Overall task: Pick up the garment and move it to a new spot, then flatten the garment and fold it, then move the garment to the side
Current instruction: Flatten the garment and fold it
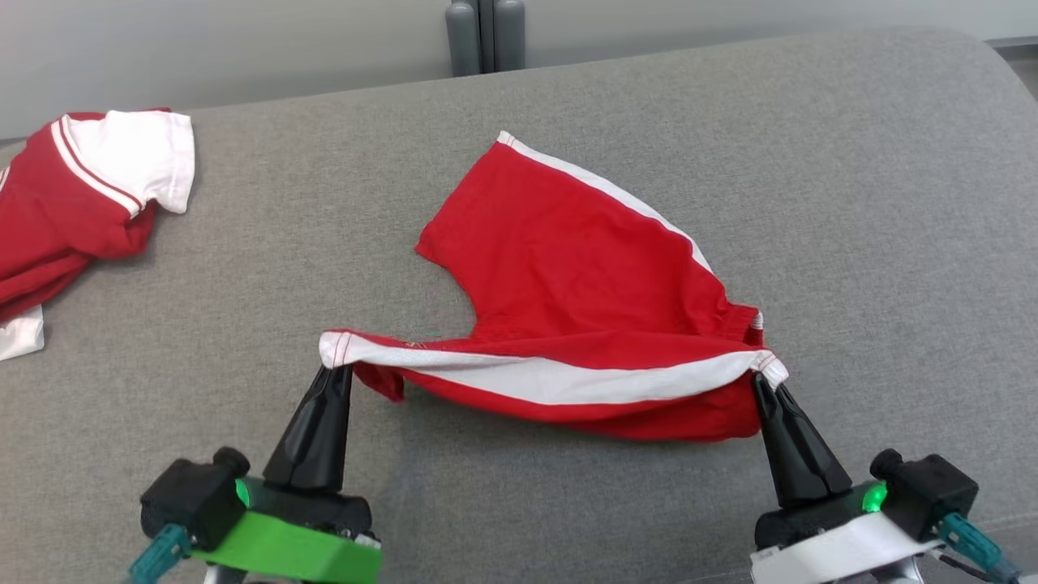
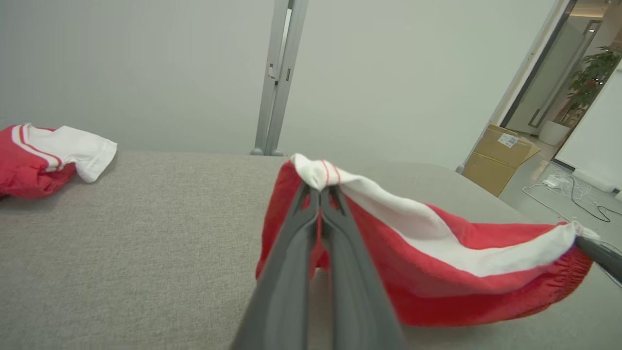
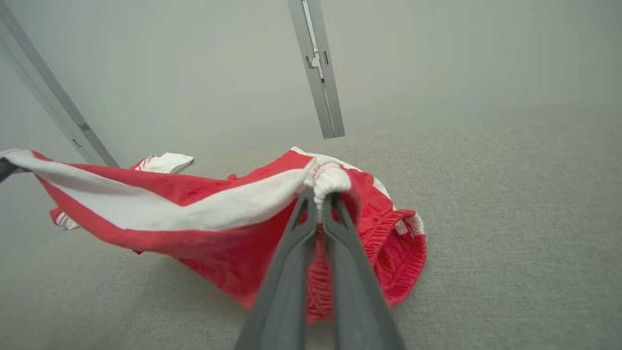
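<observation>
- From the head view you see the red shorts (image 1: 568,268) near the middle of the grey upholstered surface (image 1: 851,243). Their far leg lies flat on it, and the near edge with its white stripe (image 1: 551,377) is stretched between your two arms.
- Your left end effector (image 1: 336,375) is clenched on the stripe's left end, at a leg hem.
- Your right end effector (image 1: 764,388) is clenched on the stripe's right end, at the gathered waistband corner.
- The left wrist view shows what the head view hides: the held edge is lifted off the surface and the cloth sags beneath it. It also shows the left end effector (image 2: 319,192) pinching the hem, and a dark finger of the right one (image 2: 602,256) at the far end.
- That view also shows a cardboard box (image 2: 500,155), a potted plant (image 2: 595,73) and cables (image 2: 578,194) on the floor beyond.
- The right wrist view shows the right end effector (image 3: 320,200) gripping the bunched white end, with the elastic waistband (image 3: 393,228) crumpled just beside it.
- A red and white shirt (image 1: 89,186) lies well apart, at the far left.
</observation>
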Robot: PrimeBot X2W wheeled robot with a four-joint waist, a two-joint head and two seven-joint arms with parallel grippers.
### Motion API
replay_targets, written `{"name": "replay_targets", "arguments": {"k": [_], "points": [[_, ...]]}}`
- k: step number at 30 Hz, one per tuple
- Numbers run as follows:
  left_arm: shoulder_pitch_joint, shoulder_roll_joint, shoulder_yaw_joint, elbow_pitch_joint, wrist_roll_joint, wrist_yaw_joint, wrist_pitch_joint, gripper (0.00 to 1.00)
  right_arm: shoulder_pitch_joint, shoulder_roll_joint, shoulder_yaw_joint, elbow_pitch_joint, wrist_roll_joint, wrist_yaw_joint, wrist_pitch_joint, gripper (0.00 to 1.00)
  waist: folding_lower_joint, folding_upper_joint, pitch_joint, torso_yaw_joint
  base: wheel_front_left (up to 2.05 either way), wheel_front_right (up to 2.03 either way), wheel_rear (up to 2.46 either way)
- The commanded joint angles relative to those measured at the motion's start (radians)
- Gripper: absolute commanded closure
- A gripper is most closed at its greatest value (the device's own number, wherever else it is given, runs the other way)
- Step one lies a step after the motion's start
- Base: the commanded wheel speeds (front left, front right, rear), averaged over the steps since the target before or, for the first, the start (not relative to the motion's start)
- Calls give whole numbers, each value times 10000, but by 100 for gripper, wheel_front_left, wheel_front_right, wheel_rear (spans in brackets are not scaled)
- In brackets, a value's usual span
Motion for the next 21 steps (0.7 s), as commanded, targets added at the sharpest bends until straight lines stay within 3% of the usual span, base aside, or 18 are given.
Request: {"name": "replay_targets", "arguments": {"k": [1,8,21], "points": [[-558,61,7,302,-87,-61,27,100,-352,67,36,249,179,-14,-34,100,1,0,297,-194,0,0,0],[-3028,146,-502,2602,-149,-181,189,100,-1338,458,-273,1422,360,-14,-35,100,1,0,975,-455,0,0,0],[-8062,-296,-1539,7646,-4,-229,171,100,-3065,881,-637,2355,1042,-14,-35,100,1,0,2432,-1446,0,0,0]]}}
